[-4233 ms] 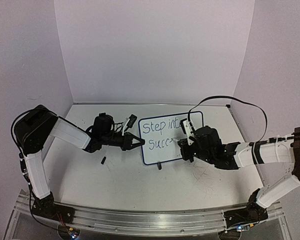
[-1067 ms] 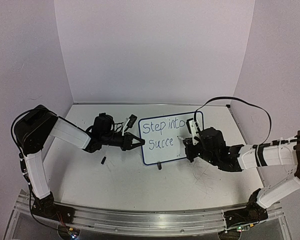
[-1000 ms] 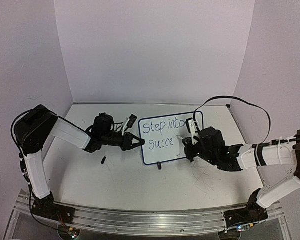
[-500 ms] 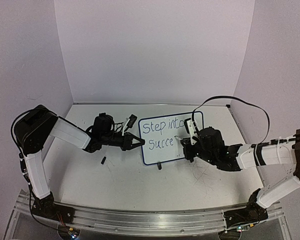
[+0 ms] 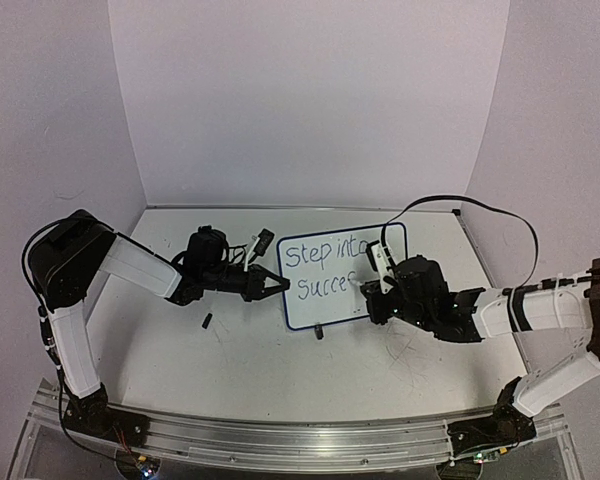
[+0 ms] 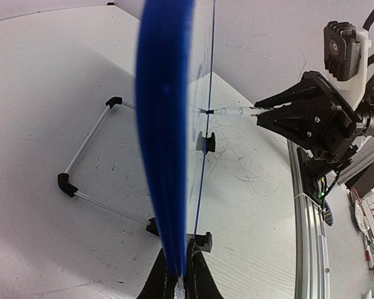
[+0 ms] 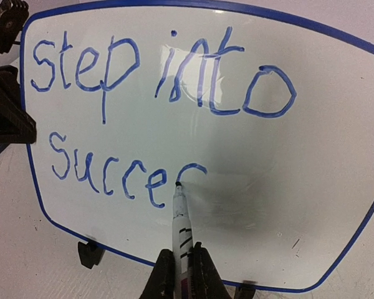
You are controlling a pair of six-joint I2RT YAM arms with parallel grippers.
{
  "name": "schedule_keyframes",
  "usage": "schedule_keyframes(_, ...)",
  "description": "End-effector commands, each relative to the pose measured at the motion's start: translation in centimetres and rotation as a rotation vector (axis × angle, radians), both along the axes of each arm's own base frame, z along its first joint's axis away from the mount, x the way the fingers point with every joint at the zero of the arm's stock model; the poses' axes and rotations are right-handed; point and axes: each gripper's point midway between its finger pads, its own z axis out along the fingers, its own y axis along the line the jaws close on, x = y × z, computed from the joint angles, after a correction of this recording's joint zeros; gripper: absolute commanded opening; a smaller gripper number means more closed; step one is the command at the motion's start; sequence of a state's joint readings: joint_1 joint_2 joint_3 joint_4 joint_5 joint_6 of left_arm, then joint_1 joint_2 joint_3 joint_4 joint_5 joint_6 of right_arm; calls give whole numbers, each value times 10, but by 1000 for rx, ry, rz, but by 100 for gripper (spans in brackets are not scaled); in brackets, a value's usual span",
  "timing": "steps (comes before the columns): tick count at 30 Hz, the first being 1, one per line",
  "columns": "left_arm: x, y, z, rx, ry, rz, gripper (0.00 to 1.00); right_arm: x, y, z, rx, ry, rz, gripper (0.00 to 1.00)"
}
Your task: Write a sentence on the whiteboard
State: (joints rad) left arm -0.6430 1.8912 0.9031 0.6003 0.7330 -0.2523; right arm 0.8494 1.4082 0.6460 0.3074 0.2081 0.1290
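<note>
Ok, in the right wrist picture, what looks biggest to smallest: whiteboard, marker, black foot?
1. whiteboard, filling most of the view.
2. marker.
3. black foot.
The marker sits nearest the camera, so its lead over the foot is unsure.

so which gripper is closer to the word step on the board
Left. The left gripper clamps the whiteboard at its left edge, right beside "Step"; the right gripper holds a marker at the second line's end, farther right.

Upright blue-framed whiteboard (image 5: 327, 310) with unfinished blue sentence (image 7: 172, 81), "step into succe"
</note>
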Motion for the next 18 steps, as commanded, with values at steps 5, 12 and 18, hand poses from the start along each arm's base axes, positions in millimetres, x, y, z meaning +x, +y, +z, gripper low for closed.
schedule_keyframes(5, 11, 14, -27, 115, -1, 78, 0, 5, -6, 4, -8, -3, -50, 0)
schedule_keyframes(12, 11, 14, -27, 115, -1, 79, 0, 3, -12, 1, -19, 5, -72, 0)
schedule_keyframes(18, 12, 14, -27, 114, -1, 78, 0, 0, -17, -4, -30, 18, -80, 0)
